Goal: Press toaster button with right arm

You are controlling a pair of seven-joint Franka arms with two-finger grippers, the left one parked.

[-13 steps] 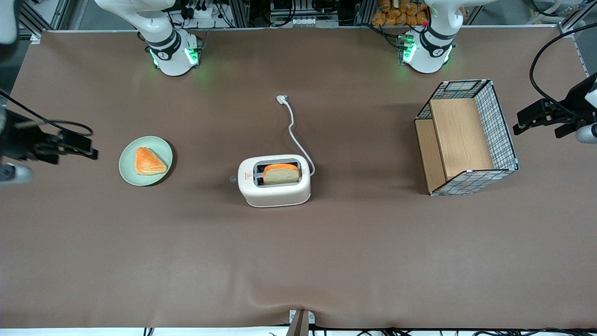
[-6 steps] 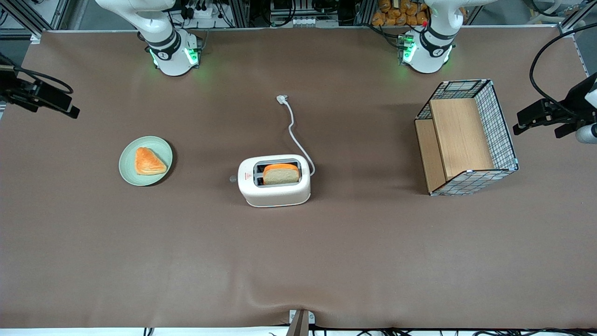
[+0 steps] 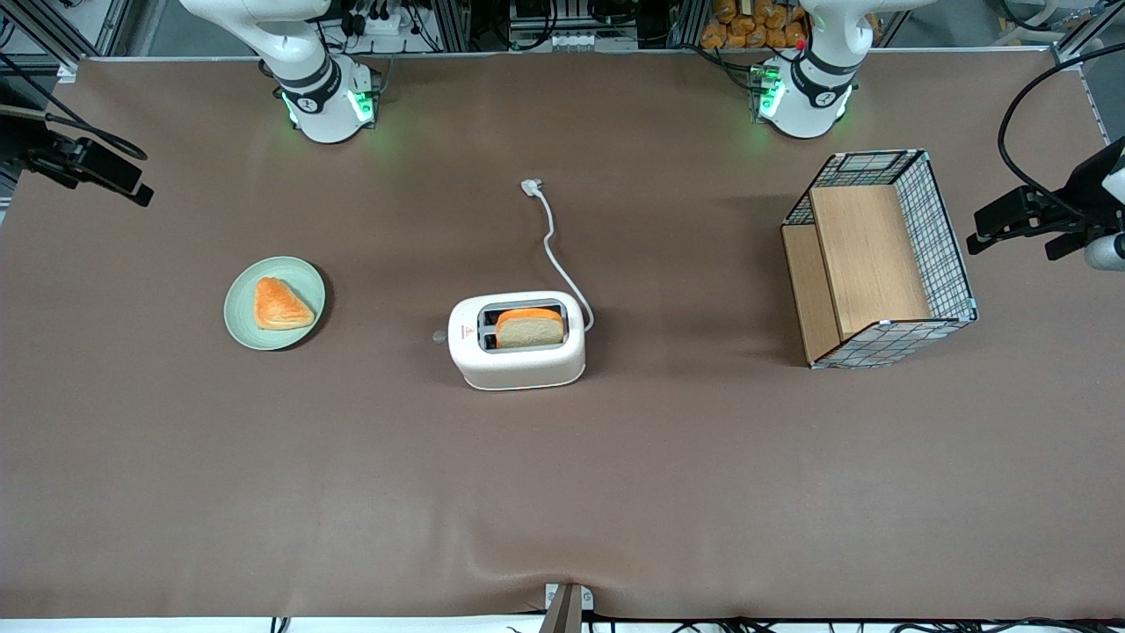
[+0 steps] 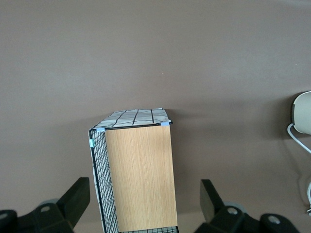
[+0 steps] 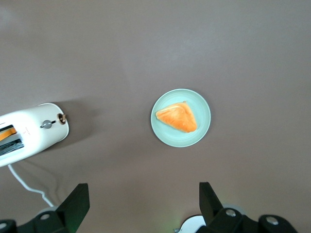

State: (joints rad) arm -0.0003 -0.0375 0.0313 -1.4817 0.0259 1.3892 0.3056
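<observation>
The white two-slot toaster (image 3: 517,340) stands near the middle of the brown desk (image 3: 562,492), with a slice of bread (image 3: 529,327) upright in one slot and a small red triangle mark (image 3: 463,331) on its top. Its white cord (image 3: 555,242) trails away from the front camera to a plug (image 3: 532,185) lying on the desk. The toaster button (image 3: 439,336), a tiny grey knob, projects from the narrow end face that looks toward the working arm's end of the desk; in the right wrist view the same button (image 5: 61,118) shows on the toaster's rounded end. A pale green plate (image 3: 243,327) carrying a triangular pastry (image 3: 280,304) sits well apart from the toaster, toward the working arm's end. The gripper (image 3: 83,165) of the right arm hangs high at the edge of the desk on that end, farther from the front camera than the plate and well apart from the button. Its black fingers (image 5: 74,208) stand wide apart with nothing between them. A wire-and-wood basket (image 3: 879,259) lies on its side toward the parked arm's end.
</observation>
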